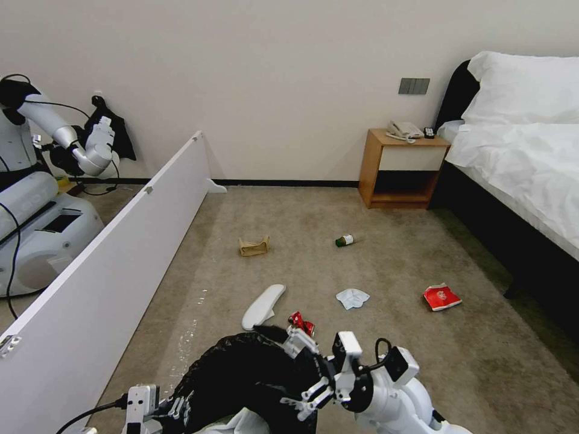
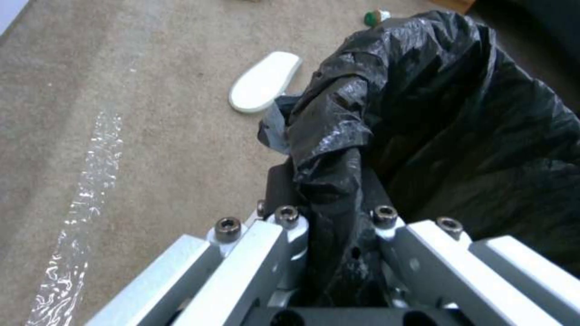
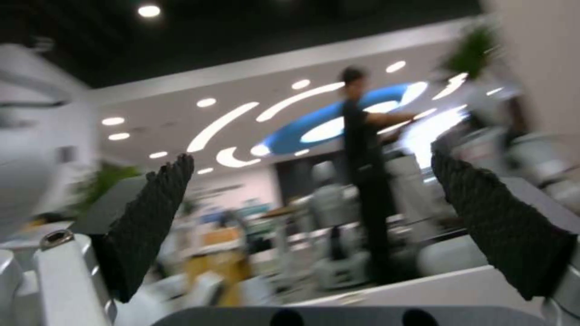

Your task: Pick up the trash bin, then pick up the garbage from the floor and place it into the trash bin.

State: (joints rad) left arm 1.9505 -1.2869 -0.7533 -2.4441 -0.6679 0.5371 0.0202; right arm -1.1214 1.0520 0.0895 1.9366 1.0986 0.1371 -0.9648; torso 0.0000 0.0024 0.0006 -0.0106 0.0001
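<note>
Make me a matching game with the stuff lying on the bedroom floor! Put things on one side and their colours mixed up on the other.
Things:
1. slipper
2. packet
3. paper bag
4. bin liner

Colours:
A. black
B. brown
C. white
D. red

Pairs: 1-C, 2-D, 3-B, 4-A.

The left tool is shut on the bin liner, holding it near the slipper. The right tool is open, raised well above the floor.
</note>
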